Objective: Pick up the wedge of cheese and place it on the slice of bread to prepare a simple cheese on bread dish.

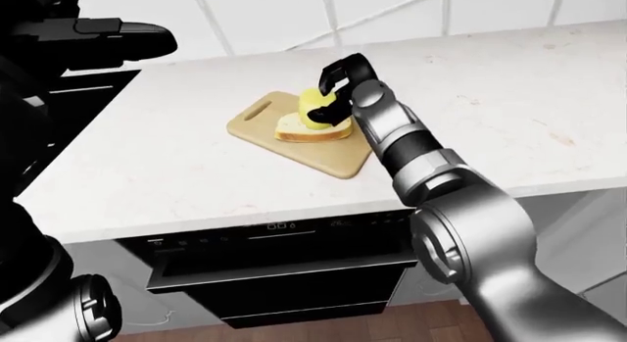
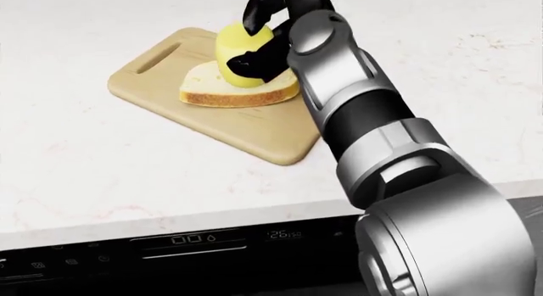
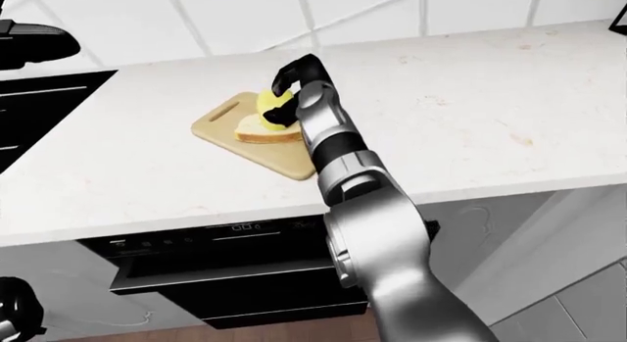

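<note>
Dishwasher control panel (image 2: 212, 240) — small lit display (image 2: 282, 234), reading "26:50", next to "00" and a drop icon; no other text.

A rectangular wooden cutting board with a slot handle (image 2: 161, 86) lies on the pale marble-patterned countertop (image 2: 102, 169), its handle end toward the head view's upper left. A slice of white bread (image 2: 222, 92) lies on the board near its middle. A yellow wedge of cheese (image 2: 237, 51) stands on the bread's upper right part. The robot's black three-finger right hand (image 2: 267, 35) holds the cheese from the right. A black oven control panel (image 2: 204, 242) runs below the countertop's edge.
</note>
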Robot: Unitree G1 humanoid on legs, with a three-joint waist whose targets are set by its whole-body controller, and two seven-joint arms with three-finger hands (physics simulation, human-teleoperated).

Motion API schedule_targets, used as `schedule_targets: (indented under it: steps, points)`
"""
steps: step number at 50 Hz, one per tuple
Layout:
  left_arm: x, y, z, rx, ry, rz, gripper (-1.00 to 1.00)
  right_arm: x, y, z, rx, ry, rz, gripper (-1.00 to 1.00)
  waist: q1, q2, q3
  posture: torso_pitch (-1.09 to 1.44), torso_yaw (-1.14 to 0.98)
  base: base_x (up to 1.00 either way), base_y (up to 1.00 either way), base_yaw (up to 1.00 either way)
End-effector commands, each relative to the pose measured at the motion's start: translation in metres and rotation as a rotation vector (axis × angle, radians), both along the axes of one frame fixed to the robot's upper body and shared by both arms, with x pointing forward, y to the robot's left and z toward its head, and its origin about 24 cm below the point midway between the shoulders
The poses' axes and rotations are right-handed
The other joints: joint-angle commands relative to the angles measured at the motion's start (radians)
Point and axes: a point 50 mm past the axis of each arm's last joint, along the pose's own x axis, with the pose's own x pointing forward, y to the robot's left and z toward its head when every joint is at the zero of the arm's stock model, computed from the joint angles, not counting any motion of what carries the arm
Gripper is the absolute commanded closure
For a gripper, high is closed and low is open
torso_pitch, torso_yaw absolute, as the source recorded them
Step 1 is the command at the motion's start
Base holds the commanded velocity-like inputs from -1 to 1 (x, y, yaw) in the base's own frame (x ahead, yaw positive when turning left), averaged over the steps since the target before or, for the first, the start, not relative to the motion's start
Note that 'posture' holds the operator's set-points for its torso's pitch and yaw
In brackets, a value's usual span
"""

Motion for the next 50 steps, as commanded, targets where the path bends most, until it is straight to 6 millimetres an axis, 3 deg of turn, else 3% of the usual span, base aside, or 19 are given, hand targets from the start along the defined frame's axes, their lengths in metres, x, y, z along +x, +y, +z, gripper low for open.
schedule_targets:
  steps: [1,12,14,15,27,44,50]
  points:
    - [-0.008,0.001,0.014,0.006,-0.08,0.01,-1.0,-0.001,0.005,0.03,0.005,-0.117,0.018,1.0,0.0,0.006,-0.031,0.0,0.0,0.0,0.0,0.0]
    - [-0.008,0.0,0.013,0.006,-0.078,0.008,-1.0,-0.001,0.006,0.028,-0.012,-0.104,0.013,1.0,0.002,0.005,-0.033,0.0,0.0,0.0,0.0,0.0]
    - [-0.007,0.0,0.013,0.006,-0.079,0.008,-1.0,-0.001,0.005,0.025,-0.026,-0.091,0.005,-0.07,0.003,0.004,-0.033,0.0,0.0,0.0,0.0,0.0]
    - [-0.008,0.0,0.013,0.005,-0.079,0.008,-1.0,-0.001,0.004,0.024,-0.012,-0.072,-0.002,-1.0,0.003,0.004,-0.033,0.0,0.0,0.0,0.0,0.0]
    - [-0.009,0.002,0.015,0.0,-0.084,0.013,-1.0,0.001,-0.004,0.037,-0.015,-0.122,-0.012,-1.0,0.004,0.002,-0.034,0.0,0.0,0.0,0.0,0.0]
    - [-0.008,0.005,0.014,-0.001,-0.08,0.018,-1.0,-0.003,-0.024,0.096,0.051,-0.213,-0.02,-1.0,0.004,-0.003,-0.031,0.0,0.0,0.0,0.0,0.0]
    - [-0.01,0.009,0.016,-0.011,-0.085,0.025,-1.0,-0.006,-0.024,0.109,0.158,-0.246,0.019,-1.0,0.003,-0.004,-0.028,0.0,0.0,0.0,0.0,0.0]
